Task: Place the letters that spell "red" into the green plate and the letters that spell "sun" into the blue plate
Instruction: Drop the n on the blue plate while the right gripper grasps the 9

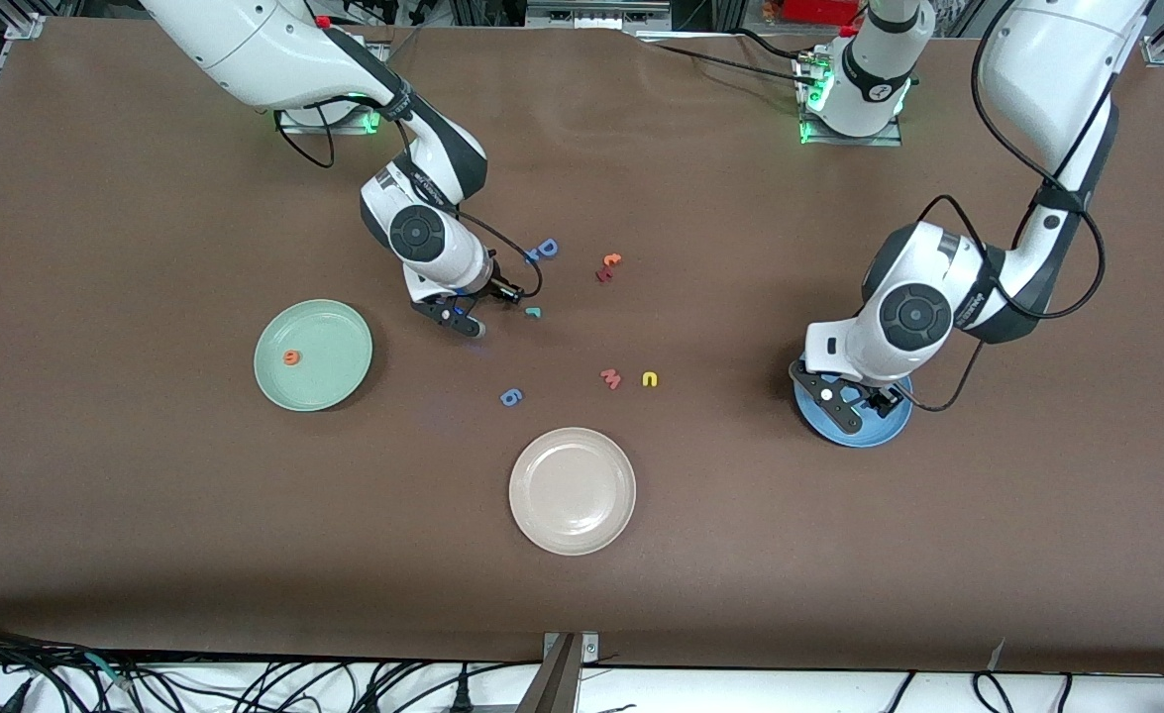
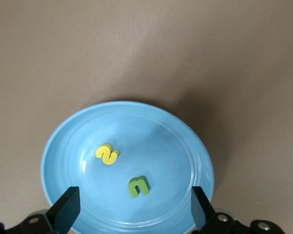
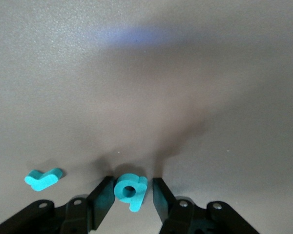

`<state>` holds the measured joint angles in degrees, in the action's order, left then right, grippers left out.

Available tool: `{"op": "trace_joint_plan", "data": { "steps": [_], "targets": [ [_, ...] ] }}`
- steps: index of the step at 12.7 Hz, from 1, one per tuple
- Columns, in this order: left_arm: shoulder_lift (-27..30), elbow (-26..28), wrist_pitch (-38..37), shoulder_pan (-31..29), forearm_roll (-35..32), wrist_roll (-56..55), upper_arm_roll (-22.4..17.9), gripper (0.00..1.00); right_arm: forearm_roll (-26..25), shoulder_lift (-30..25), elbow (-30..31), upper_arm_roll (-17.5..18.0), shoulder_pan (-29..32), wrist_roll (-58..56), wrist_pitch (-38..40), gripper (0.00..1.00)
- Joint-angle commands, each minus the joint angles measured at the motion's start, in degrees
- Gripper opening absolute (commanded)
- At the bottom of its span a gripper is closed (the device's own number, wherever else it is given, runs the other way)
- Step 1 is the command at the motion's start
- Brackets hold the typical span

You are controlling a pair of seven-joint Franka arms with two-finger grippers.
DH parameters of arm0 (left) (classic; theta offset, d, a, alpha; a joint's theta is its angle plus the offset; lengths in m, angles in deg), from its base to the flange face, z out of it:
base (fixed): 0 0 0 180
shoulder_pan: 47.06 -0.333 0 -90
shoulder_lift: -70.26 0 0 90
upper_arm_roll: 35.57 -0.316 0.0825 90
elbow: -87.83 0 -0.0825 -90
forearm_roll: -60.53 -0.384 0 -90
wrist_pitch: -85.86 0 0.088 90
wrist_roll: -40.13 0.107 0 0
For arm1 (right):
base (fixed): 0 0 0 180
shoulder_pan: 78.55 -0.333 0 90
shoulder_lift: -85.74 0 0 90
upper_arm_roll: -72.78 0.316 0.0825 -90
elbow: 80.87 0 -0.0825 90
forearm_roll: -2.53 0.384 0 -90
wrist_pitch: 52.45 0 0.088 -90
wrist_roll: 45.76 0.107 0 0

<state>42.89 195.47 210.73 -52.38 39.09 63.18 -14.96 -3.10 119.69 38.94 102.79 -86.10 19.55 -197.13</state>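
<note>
- My right gripper (image 3: 132, 192) is down at the table, fingers closing on the teal "d" (image 3: 131, 190) – it sits right between my pads, not yet pinched.
- The teal "r" (image 3: 43, 178) lies flat on the brown table (image 1: 740, 555) just beside those fingers, not touching them.
- Out toward the right arm's end from this gripper is the green plate (image 1: 344, 371), and the orange "e" (image 1: 291, 357) is already lying in it.
- My left gripper (image 2: 134, 214) hangs over the blue plate (image 2: 68, 141), fingers spread wide with nothing between them.
- Directly under that gripper, inside the plate, lie the yellow "s" (image 2: 107, 154) and the green "u" (image 2: 138, 186), close together but apart.
- The yellow "n" (image 1: 650, 378) is not in the plate: it lies on the bare table between my two grippers, just beside the pink-red "w" (image 1: 610, 378).
- Also between my grippers: the blue "6" (image 1: 511, 397), the blue capital "D" (image 1: 545, 250), and the orange and dark red pair (image 1: 608, 266).
- The beige plate (image 1: 542, 515) sits nearer the front camera than both grippers, with nothing in it.
</note>
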Motion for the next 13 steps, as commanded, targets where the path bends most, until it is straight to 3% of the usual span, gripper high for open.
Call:
{"op": "trace_joint_plan", "data": {
  "steps": [1, 3, 4, 9, 13],
  "targets": [
    [2.93, 0.81, -1.03, -0.3, -0.89, -0.38, 0.56, 1.0, -0.7, 0.94, 0.16, -0.21, -0.53, 0.88, -0.61, 0.25],
    [5.3, 0.73, -3.74, -0.22, -0.71, -0.29, 1.43, 1.0, -0.7, 0.94, 0.16, -0.21, -0.53, 0.88, -0.61, 0.13],
    [6.36, 0.81, -4.8, -0.65, -0.28, -0.64, 3.36, 1.0, -0.7, 0.94, 0.16, -0.13, -0.53, 0.88, -0.61, 0.13],
    [8.13, 0.73, -8.67, -0.65, 1.39, -1.26, 4.43, 1.0, -0.7, -1.42, -0.1, -0.13, 0.08, 0.0, 1.49, 0.1],
    [9.44, -0.15, -11.83, -0.39, 5.87, -0.64, 4.96, 1.0, -0.17, -5.65, -6.94, -0.21, 2.18, -2.8, 20.08, 0.1]
  ]
}}
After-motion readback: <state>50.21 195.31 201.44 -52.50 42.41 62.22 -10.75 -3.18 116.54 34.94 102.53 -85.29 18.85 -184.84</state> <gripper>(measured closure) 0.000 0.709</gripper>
